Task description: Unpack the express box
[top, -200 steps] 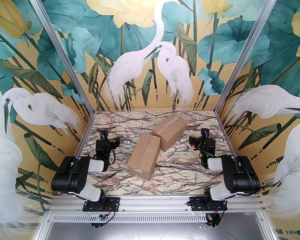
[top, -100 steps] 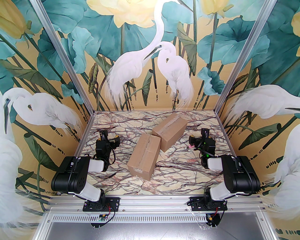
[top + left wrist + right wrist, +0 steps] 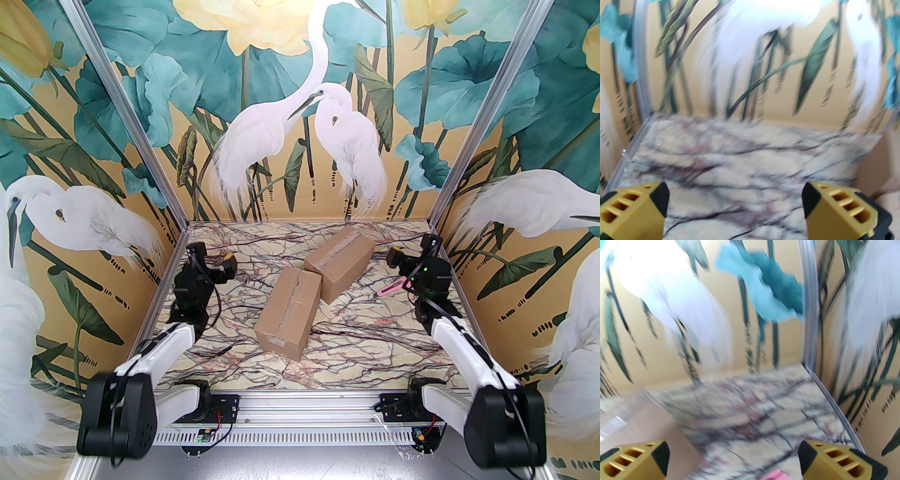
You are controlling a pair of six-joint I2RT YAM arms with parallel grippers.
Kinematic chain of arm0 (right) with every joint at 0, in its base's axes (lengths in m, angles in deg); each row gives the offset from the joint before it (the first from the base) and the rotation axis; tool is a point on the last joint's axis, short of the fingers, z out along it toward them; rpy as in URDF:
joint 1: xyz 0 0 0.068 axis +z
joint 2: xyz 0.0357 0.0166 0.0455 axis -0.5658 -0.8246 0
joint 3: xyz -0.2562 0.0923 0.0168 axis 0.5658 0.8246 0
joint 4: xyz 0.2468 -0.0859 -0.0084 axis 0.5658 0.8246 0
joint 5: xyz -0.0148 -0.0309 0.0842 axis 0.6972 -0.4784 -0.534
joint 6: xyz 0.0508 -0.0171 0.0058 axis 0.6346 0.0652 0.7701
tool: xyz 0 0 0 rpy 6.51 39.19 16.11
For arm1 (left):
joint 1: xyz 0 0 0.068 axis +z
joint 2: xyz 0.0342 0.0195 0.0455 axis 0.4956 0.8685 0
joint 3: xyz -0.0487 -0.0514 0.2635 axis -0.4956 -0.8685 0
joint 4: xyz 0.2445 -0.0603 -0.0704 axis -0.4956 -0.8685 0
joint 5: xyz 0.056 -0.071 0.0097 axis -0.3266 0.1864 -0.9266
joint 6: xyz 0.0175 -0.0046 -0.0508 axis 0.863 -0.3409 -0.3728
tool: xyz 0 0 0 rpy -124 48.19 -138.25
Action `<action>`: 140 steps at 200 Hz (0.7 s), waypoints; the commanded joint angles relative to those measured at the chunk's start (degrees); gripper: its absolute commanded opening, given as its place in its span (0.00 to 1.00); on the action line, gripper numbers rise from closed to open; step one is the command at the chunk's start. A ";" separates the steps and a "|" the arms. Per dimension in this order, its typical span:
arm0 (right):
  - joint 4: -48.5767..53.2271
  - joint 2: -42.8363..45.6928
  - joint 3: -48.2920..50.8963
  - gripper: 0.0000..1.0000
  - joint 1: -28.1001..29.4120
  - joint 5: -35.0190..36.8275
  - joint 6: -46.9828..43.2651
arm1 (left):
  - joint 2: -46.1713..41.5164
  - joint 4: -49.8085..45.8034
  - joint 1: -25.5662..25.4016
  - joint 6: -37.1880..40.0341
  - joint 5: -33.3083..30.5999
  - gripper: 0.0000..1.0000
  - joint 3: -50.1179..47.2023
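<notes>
Two taped brown cardboard boxes lie mid-table, corner to corner: the near box (image 3: 288, 311) and the far box (image 3: 340, 262). My left gripper (image 3: 227, 265) hovers left of them, raised above the marble table (image 3: 375, 337). In the left wrist view the gripper (image 3: 736, 206) is open, its yellow fingers (image 3: 635, 208) wide apart with nothing between them; a box edge (image 3: 890, 168) shows at the right. My right gripper (image 3: 396, 257) hovers right of the far box. It is open (image 3: 733, 458) and empty, with a box top (image 3: 646, 422) at lower left.
A slim pink tool (image 3: 390, 288) lies on the table below the right gripper, and its pink end (image 3: 774, 475) shows at the bottom of the right wrist view. Painted walls with aluminium posts (image 3: 450, 197) close in the table on three sides.
Both arms have unfolded and reached forward; the grippers moved toward the back wall and outward. The pink tool, mostly hidden before, now shows full length. The boxes have not moved.
</notes>
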 commanded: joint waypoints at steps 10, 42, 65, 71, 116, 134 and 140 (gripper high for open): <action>26.11 4.93 -1.38 0.95 8.03 -10.12 11.17 | -1.04 -21.60 0.20 -12.09 20.28 0.99 5.08; 30.00 6.36 -2.49 0.89 19.36 -13.50 17.00 | -0.11 -21.06 -0.13 -17.57 29.79 0.99 4.68; 30.96 3.07 -5.78 0.89 25.89 -14.74 18.01 | 0.87 -21.31 -1.12 -17.65 32.72 0.99 4.85; 30.68 1.60 -6.46 0.89 26.96 -15.36 18.44 | 1.25 -21.43 -1.50 -17.39 33.34 0.99 4.97; 24.62 -13.06 -13.50 0.89 30.38 -21.50 21.72 | 3.42 -23.38 -3.92 -16.52 34.10 0.99 5.47; 23.18 -18.06 -17.17 0.89 31.04 -24.15 22.75 | 3.27 -23.49 -4.10 -16.88 34.71 0.99 5.05; 22.89 -19.57 -18.51 0.89 31.20 -24.96 22.83 | 2.95 -23.48 -4.11 -17.08 34.78 0.99 4.75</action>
